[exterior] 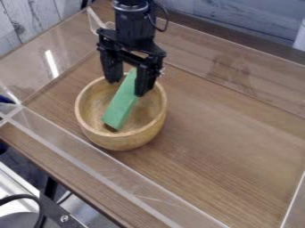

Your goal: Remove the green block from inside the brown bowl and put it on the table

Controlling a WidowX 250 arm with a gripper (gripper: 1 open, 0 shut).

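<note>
The green block (119, 106) lies tilted inside the brown bowl (121, 132), its upper end resting against the far rim. My gripper (127, 82) points straight down over that upper end, open, with one finger (110, 71) on the left of the block and the other on its right. The fingertips straddle the block's top end; whether they touch it I cannot tell. The bowl stands on the wood-grain table (226, 125), left of its middle.
Clear acrylic walls (71, 151) edge the tabletop along the front, the left and the back. A clear acrylic corner piece (105, 25) stands at the back left. Bare tabletop stretches to the right of the bowl.
</note>
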